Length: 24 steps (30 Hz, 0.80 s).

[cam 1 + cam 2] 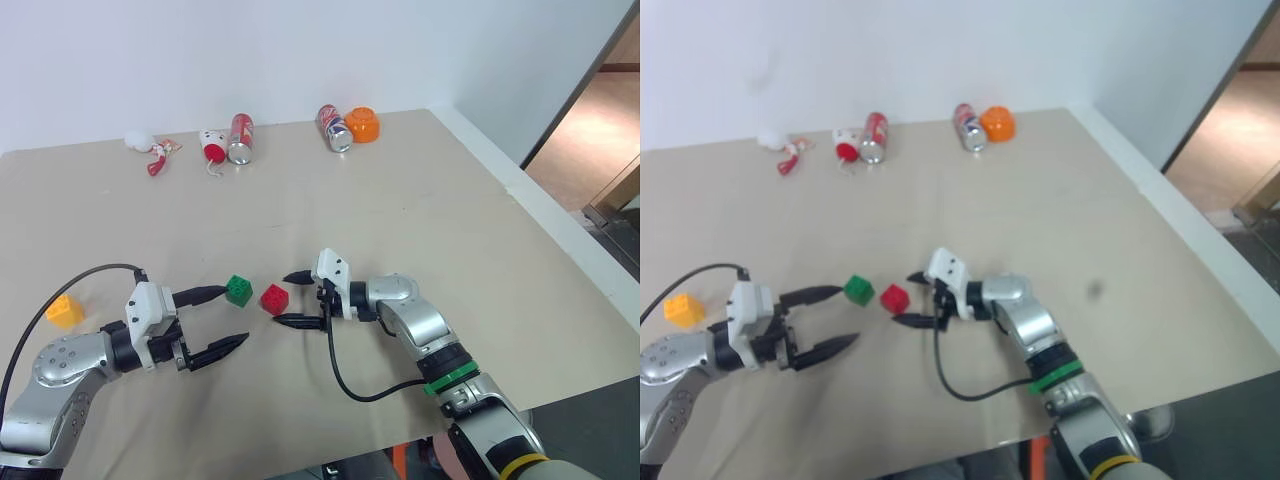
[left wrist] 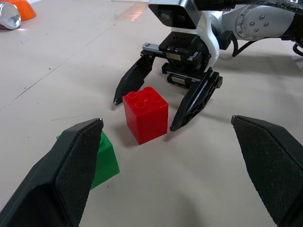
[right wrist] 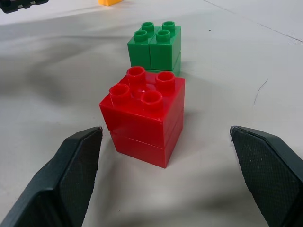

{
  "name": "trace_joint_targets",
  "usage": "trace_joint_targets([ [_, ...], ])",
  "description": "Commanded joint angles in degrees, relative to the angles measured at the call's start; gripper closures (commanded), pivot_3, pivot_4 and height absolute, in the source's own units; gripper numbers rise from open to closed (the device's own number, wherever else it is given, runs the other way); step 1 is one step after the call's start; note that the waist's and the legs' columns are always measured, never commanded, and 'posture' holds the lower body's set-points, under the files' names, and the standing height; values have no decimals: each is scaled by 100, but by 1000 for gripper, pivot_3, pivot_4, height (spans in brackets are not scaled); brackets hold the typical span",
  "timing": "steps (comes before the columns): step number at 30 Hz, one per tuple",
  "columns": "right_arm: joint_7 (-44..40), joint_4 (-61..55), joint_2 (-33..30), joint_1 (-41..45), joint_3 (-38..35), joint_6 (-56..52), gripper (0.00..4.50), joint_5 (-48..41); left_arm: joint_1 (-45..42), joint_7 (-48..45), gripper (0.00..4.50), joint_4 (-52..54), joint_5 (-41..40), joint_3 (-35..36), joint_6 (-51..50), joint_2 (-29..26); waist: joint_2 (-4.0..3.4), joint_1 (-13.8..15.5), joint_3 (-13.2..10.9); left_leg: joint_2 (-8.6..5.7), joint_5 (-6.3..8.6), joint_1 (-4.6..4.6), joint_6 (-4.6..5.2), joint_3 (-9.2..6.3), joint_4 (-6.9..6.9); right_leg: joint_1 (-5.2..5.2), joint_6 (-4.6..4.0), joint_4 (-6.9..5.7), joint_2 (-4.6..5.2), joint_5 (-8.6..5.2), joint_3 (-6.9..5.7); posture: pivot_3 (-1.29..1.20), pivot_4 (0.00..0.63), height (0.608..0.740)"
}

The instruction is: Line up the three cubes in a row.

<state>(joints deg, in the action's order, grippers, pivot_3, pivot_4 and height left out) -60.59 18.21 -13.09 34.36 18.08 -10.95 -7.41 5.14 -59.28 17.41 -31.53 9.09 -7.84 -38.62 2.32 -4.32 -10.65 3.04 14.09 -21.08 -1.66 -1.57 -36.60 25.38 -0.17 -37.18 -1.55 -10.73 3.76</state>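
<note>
Cans [image 1: 241, 139] and orange cup [image 1: 364, 125] lie well behind cubes [image 1: 274, 298].

At the far edge of the beige bench [image 1: 400, 200] we see 2 red soda cans lying on their sides: one [image 1: 241, 138] left of centre, the other [image 1: 334, 128] touching an orange cup [image 1: 362, 125]. Beside the left can lies a small white-and-red toy [image 1: 211, 147]. Further left sit a red-and-white trinket [image 1: 159, 156] and a white ball [image 1: 137, 140].
</note>
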Motion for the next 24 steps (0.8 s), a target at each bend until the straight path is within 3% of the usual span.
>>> trace_joint_targets([
  [1,14,-251,62,48,30,-1,27,-29,5,-7,0,63,-34,122,56,-1,0,0,0,0,0,0,0,0,0,0,0,0,0,0,0,0,150,740],
  [5,-59,-370,73,11,137,-82,27,-34,9,2,0,31,-10,107,63,8,0,0,0,1,0,0,0,-1,0,0,-1,0,-1,0,-1,0,150,740],
  [6,-72,-402,77,-1,167,-102,554,-38,11,6,0,26,-8,105,61,11,0,0,0,1,0,1,0,-1,0,0,-1,0,-1,0,-1,0,150,740],
  [14,21,-355,149,45,218,-162,3270,-6,165,-113,0,-73,260,0,310,-25,0,0,0,1,0,1,-1,0,0,1,-3,0,-1,-2,-1,0,150,740],
  [24,225,-155,-141,206,-225,-89,3299,-52,145,-321,0,-215,330,-38,472,7,-1,0,-1,2,0,1,-1,-1,1,1,-4,0,-1,-2,-2,0,150,740],
])
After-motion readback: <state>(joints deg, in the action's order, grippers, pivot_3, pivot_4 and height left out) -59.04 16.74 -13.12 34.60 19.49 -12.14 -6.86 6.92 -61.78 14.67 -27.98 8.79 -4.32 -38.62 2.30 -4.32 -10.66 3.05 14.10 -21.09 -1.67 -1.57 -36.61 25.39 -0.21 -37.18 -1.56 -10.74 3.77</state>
